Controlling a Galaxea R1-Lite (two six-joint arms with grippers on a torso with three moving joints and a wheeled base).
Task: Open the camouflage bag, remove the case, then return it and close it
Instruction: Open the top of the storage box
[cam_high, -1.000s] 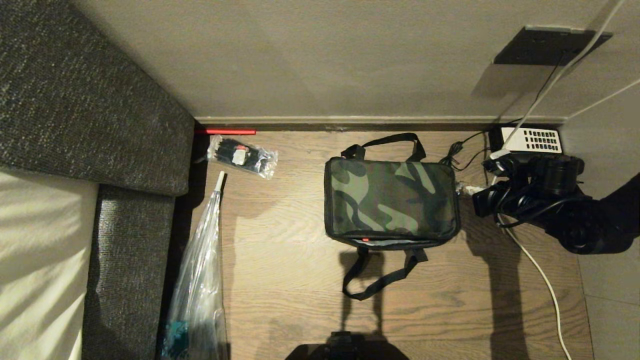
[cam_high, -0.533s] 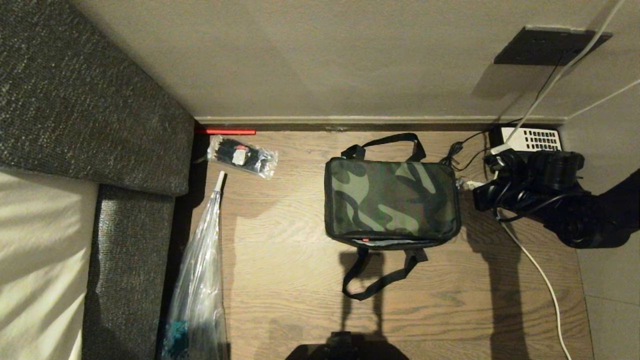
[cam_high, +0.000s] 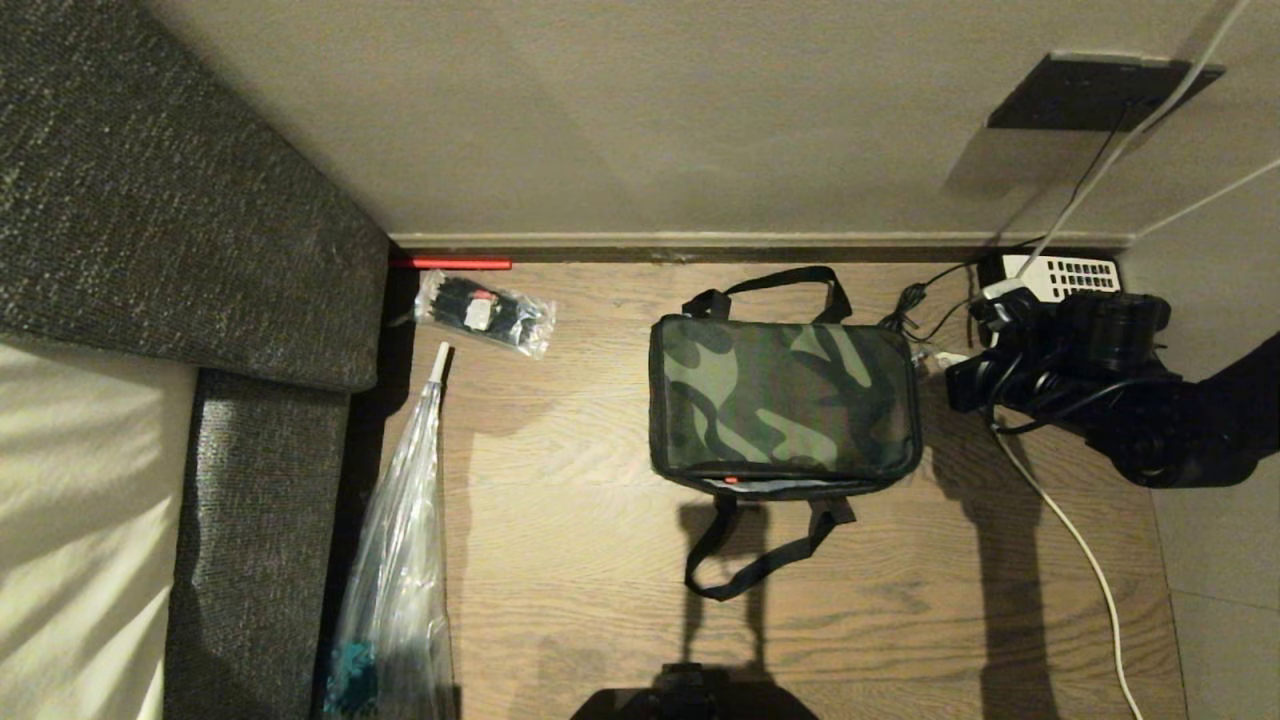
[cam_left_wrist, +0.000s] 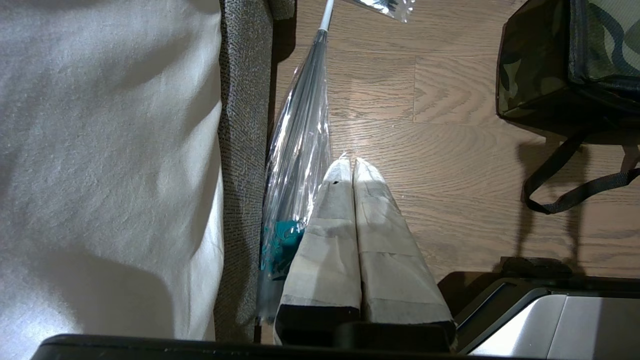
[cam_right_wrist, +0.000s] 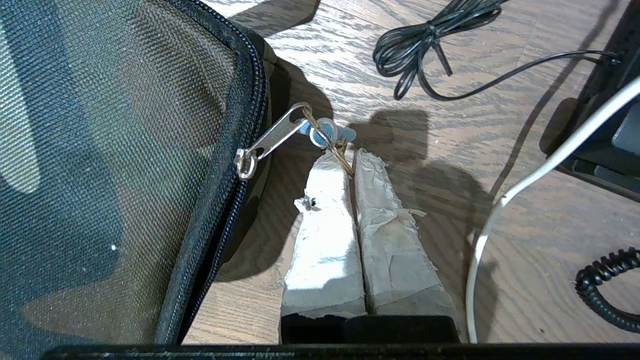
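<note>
cords (cam_high: 915, 310) and telephone (cam_high: 1062, 279) (far side) crowd camouflage bag (cam_high: 782, 400).

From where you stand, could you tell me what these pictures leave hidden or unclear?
- The case: in no view; the camouflage bag has its lid down over the inside.
- Right gripper: head view hides all but the tips of its fingers behind the arm's body.
- Clear plastic bag: cut off by the head view's lower edge.
</note>
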